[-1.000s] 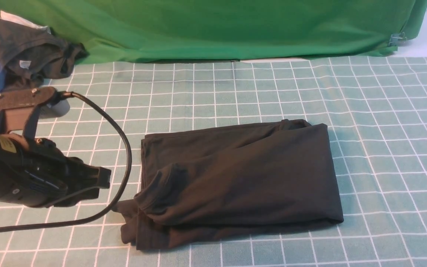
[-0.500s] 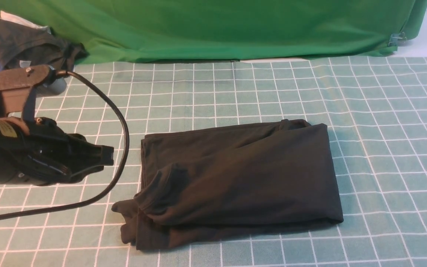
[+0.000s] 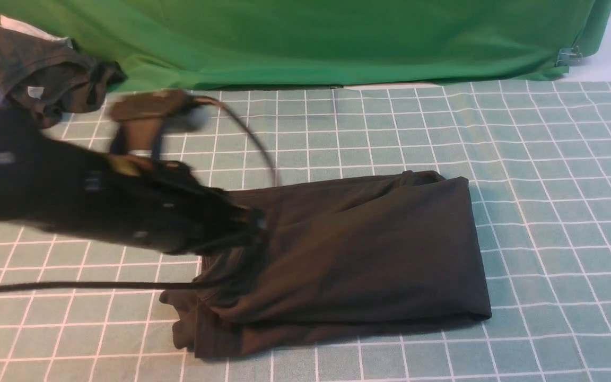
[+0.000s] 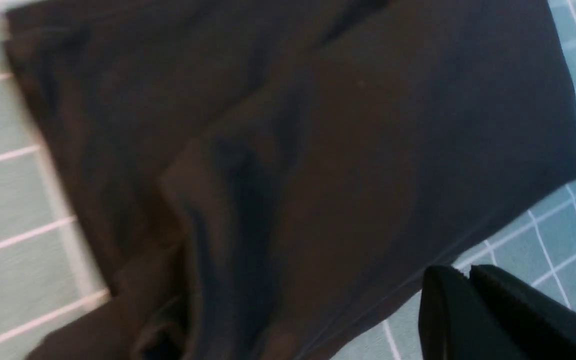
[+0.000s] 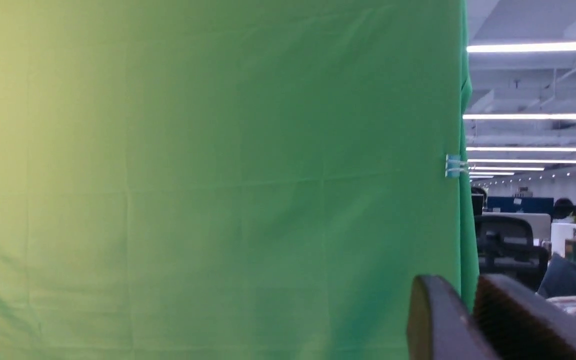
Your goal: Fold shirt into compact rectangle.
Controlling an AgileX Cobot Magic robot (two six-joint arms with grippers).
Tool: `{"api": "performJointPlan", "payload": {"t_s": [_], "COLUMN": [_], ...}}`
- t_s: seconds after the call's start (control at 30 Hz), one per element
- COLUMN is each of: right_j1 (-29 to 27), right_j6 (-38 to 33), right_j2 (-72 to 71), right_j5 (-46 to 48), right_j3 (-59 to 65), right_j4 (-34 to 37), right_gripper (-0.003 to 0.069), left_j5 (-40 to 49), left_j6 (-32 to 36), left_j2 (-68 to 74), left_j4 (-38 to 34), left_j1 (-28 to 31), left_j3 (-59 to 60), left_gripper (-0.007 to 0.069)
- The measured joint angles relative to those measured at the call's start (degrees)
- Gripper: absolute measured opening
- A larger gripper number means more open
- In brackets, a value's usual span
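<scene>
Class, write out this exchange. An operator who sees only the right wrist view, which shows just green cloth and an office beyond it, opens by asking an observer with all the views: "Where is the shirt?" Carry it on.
Observer: The shirt lies folded in a rough rectangle on the checked tablecloth.
Operator: Is either arm near it?
Observer: The left gripper is over the shirt's left end; it is blurred in the front view.
Operator: Open or shut?
Observer: The left wrist view shows its jaws shut, with nothing between them.
</scene>
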Motion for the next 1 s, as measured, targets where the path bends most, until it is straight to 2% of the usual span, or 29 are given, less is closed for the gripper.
{"api": "performJointPlan", "payload": {"t_s": [0.27, 0.43, 0.53, 0.7, 0.8, 1.0], "right_j1": [0.0, 0.0, 0.0, 0.0, 0.0, 0.0], "right_j6": [0.1, 0.2, 0.2, 0.2, 0.2, 0.2], "right_j2": [0.0, 0.0, 0.0, -0.1, -0.1, -0.1], "right_j5": [0.1, 0.2, 0.3, 0.3, 0.2, 0.0], "right_j3": [0.0, 0.0, 0.0, 0.0, 0.0, 0.0], "right_j4": [0.0, 0.0, 0.0, 0.0, 0.0, 0.0], "right_gripper": [0.013, 0.0132, 0.0132, 0.0139, 0.0143, 0.015], "left_j5": [-0.8, -0.1, -0.7, -4.0, -4.6, -5.9], "left_j6": [-1.5, 8.3, 9.8, 5.9, 0.8, -5.0], "left_j2": [15.5, 22.1, 23.8, 26.5, 28.6, 28.6], "left_j4": [-0.4, -10.9, -12.2, -6.3, -0.8, 2.5], "left_j1": [-1.4, -2.1, -2.5, -2.5, -1.6, 4.1], "left_j3": [-9.4, -10.4, -10.5, -10.7, -10.9, -10.9], "left_gripper": [0.0011, 0.0011, 0.0011, 0.0011, 0.0011, 0.0011]}}
